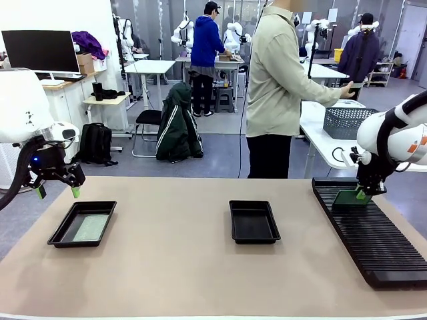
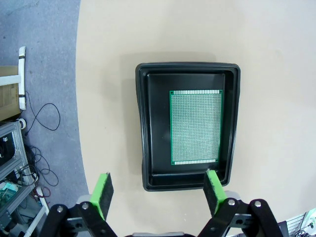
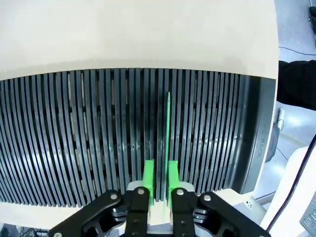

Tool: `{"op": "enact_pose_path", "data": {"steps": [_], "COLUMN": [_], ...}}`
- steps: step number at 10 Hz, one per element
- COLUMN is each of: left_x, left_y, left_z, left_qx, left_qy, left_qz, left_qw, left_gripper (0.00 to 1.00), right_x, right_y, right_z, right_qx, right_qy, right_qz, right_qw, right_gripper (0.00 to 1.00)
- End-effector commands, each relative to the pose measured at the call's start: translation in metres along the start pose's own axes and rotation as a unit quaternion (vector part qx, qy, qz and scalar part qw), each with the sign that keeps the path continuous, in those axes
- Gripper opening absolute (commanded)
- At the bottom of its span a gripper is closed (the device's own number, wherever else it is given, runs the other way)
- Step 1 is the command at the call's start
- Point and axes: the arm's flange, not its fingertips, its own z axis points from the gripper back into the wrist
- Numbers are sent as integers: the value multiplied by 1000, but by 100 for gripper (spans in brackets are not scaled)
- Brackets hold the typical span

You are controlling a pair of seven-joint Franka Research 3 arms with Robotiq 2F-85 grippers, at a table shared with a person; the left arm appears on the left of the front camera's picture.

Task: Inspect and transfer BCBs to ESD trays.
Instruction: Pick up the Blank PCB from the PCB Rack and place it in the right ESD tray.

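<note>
Right pincer point(image 3: 160, 174) closing on slotted BCB's top edge; thin, stiff, light, so lift straight. Left pincer point(image 2: 158, 190) wide open, empty.

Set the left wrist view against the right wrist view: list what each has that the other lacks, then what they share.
Left wrist: a black ESD tray with a flat BCB on its floor, below the open left gripper. Right wrist: a ribbed black rack, the right gripper closing on an upright BCB in a slot. Both: the tan table.
</note>
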Motion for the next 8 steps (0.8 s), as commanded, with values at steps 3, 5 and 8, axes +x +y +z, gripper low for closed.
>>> {"op": "enact_pose_path", "data": {"steps": [3, 5, 8], "left_x": [-1, -1, -1], "left_y": [0, 0, 0], "left_z": [-2, -2, -2], "left_qx": [-3, -3, -3], "left_qy": [-4, -4, -4], "left_qz": [-1, -1, -1], "left_qw": [1000, 1000, 1000], "left_gripper": [97, 97, 97], "right_x": [8, 10, 8], "right_y": [1, 1, 4], "right_z": [7, 8, 10], "right_qx": [15, 15, 18], "right_qy": [9, 13, 11], "right_qz": [-5, -5, -9], "right_qw": [1000, 1000, 1000], "right_gripper": [0, 0, 0]}}
